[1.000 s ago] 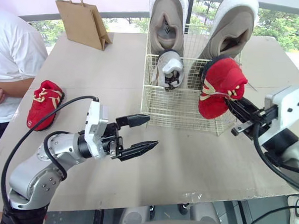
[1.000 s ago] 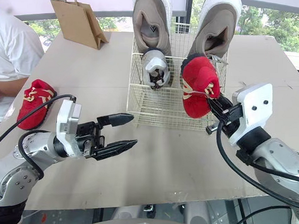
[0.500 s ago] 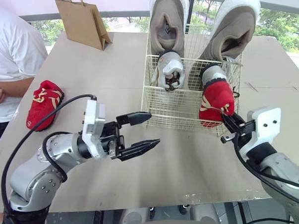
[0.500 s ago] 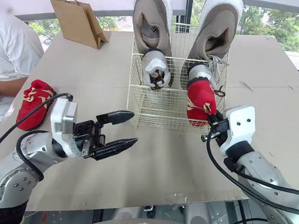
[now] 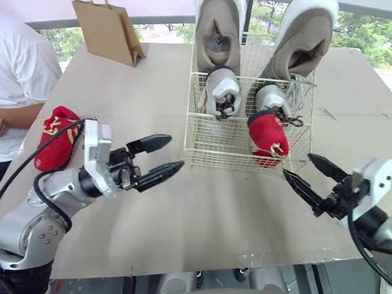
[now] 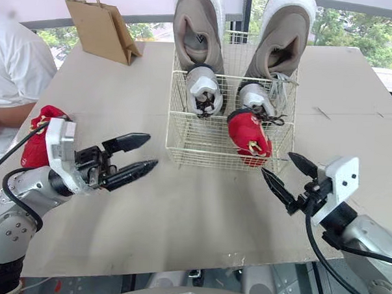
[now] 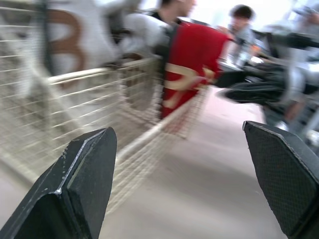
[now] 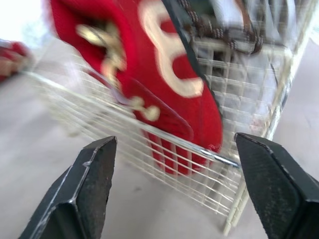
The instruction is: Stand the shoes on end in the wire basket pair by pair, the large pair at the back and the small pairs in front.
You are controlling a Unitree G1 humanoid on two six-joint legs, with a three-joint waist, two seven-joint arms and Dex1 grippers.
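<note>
The wire basket [image 5: 203, 139] stands mid-table. Two large beige shoes [image 5: 218, 27] [image 5: 306, 34] stand on end along its back. Two small silver shoes [image 5: 222, 91] [image 5: 274, 98] sit in front of them. A red shoe [image 5: 269, 137] stands in the front right corner, close up in the right wrist view [image 8: 169, 84]. Its mate, the second red shoe [image 5: 56, 141], lies on the table at the left. My right gripper [image 5: 297, 163] is open just in front of the basket, clear of the shoe. My left gripper [image 5: 176, 151] is open above the table, left of the basket.
A brown paper bag [image 5: 110, 31] stands at the back left of the table. A person in a white shirt [image 5: 17, 80] sits at the left edge, close to the loose red shoe. The table's front edge [image 5: 243, 256] runs nearer to me than both grippers.
My right gripper opened and let go of the red shoe, which now rests in the basket; that arm drew back toward the front. My left gripper shifted left.
</note>
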